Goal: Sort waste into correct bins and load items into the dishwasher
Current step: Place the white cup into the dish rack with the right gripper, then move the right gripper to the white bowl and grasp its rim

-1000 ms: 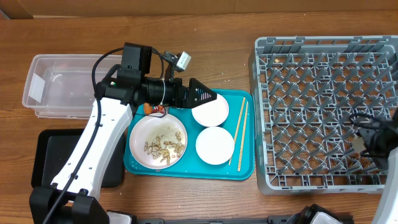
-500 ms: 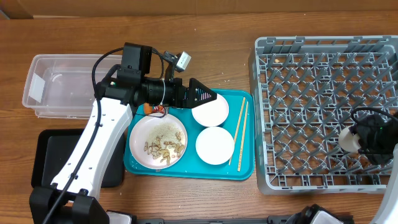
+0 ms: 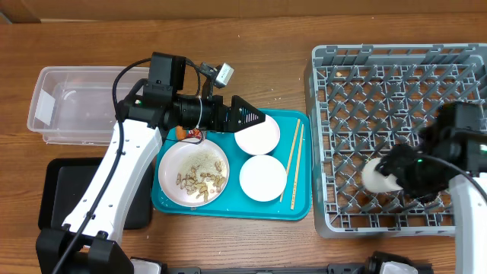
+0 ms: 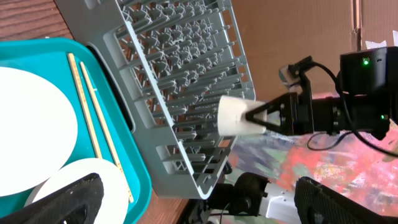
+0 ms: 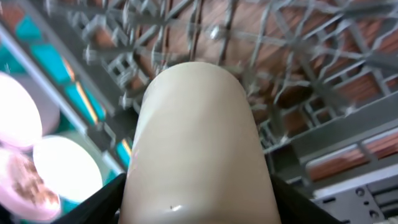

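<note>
My right gripper (image 4: 256, 116) was clamped on a white cup (image 3: 375, 175), which hung over the lower left part of the grey dish rack (image 3: 319, 137). I could not tell if the cup touched the pegs. My right wrist camera showed little. The cup filled the middle of its picture, the rack behind it was blurred, and of my own fingers only dark edges showed at the bottom.

My left gripper (image 3: 255, 118) had its fingers wide apart and held nothing. It stood just above the upper bowl (image 3: 257, 138) on the teal tray (image 3: 300, 202) and hid that bowl's top edge. The lower bowl (image 3: 262, 177) lay just below it in plain view, with the chopsticks (image 3: 291, 160) side by side to the right of both bowls.

The plate (image 3: 169, 156) on the left of the tray carried the peanut shells (image 3: 199, 181). Just above it my left arm covered most of the carrot (image 3: 178, 132) and the red wrapper (image 3: 195, 136), so only small bits of orange and red showed.

The same arm crossed the black tray (image 3: 61, 190) and hid a slanting band across its middle. The clear tub (image 3: 84, 114) stood behind it. A pale patch (image 3: 46, 110) on the tub's left wall looked like a label, but it was too small to read.
</note>
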Controlling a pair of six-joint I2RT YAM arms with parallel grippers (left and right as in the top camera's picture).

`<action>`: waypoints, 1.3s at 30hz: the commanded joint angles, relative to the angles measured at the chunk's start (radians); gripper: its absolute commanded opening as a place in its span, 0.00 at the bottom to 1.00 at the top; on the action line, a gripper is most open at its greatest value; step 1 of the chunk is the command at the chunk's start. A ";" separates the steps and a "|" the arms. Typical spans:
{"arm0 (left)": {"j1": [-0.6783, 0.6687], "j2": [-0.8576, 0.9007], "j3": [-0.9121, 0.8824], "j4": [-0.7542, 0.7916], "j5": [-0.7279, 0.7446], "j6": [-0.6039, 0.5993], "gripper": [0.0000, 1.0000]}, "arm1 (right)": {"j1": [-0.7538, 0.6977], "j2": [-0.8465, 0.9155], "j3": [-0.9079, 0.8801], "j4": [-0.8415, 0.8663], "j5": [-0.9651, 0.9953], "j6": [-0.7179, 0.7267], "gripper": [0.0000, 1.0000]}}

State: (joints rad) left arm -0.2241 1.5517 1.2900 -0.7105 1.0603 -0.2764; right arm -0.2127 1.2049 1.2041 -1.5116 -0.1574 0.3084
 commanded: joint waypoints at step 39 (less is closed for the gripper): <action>-0.029 -0.016 0.016 -0.022 -0.090 0.071 0.84 | 0.271 -0.044 0.087 0.214 0.127 0.148 0.96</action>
State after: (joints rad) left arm -0.2276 1.5517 1.2911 -0.6918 1.0756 -0.2493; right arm 0.0666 1.1774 1.2503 -1.3174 -0.0753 0.4374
